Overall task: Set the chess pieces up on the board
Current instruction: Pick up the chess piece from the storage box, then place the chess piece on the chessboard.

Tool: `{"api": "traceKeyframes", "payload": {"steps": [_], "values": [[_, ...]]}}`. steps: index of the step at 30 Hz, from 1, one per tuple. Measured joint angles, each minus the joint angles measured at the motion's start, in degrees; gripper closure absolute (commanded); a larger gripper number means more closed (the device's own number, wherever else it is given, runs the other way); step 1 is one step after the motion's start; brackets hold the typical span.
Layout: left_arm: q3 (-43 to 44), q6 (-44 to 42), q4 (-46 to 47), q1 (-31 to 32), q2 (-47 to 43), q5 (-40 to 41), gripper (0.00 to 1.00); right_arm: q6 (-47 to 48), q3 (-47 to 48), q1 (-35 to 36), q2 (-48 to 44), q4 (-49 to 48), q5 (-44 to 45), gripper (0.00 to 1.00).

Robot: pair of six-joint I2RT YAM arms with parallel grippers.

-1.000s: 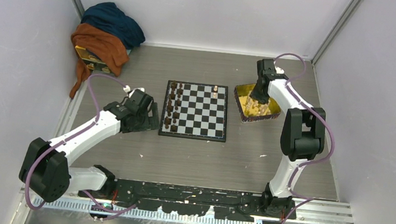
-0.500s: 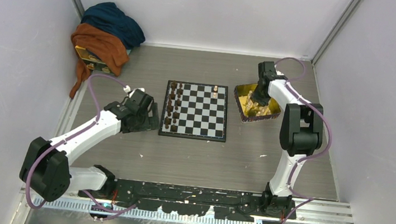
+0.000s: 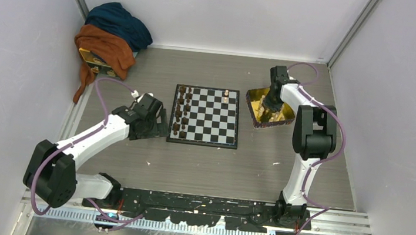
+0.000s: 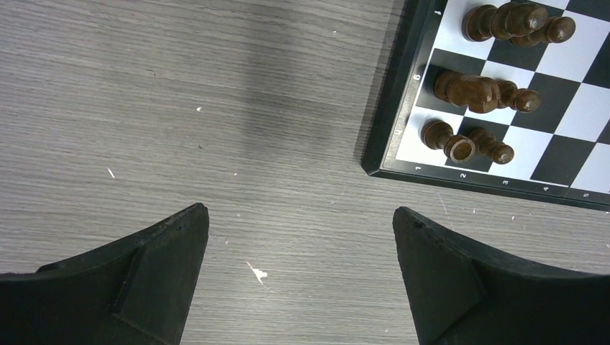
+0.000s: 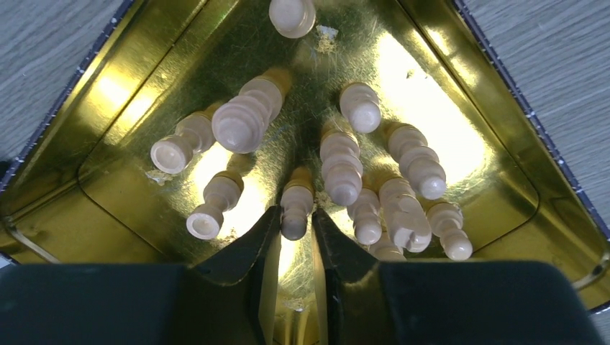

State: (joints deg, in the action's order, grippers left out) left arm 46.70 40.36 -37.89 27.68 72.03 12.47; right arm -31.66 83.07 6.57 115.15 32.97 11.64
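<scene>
Chess pieces (image 5: 339,165): roughly 12 in tray (image 5: 129,86), 18 on board (image 3: 211,124).

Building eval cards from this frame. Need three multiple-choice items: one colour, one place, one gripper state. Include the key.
1. The left-column pieces on the board are:
A light tan
B dark brown
C red

2. The right gripper is:
A over the board
B down in the yellow tray
C raised above its own base

3. The left gripper is:
A shut on a piece
B shut and empty
C open and empty

Key:
1 B: the left wrist view shows them dark brown against the checks.
2 B: its fingers flank a light piece standing on the tray's floor.
3 C: its fingers stand wide apart over the table, with nothing between them.
</scene>
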Motion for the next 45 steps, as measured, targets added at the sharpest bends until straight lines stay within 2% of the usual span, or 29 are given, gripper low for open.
{"api": "traceKeyframes", "payload": {"steps": [10, 27, 34, 45], "values": [[0.0, 0.0, 0.8, 0.0, 1.2, -0.1, 0.00, 0.3, 1.3, -0.3, 0.1, 0.0, -0.2, 0.99], [0.2, 0.0, 1.0, 0.0, 1.1, -0.1, 0.00, 3.4, 8.6, 1.3, -2.3, 5.3, -0.1, 0.99], [0.2, 0.0, 1.0, 0.0, 0.2, -0.1, 0.00, 6.1, 16.4, 9.4, -3.3, 8.5, 0.0, 0.99], [0.2, 0.0, 1.0, 0.0, -1.7, -0.1, 0.00, 7.8, 16.9, 21.5, -0.6, 10.6, -0.2, 0.99]]}}
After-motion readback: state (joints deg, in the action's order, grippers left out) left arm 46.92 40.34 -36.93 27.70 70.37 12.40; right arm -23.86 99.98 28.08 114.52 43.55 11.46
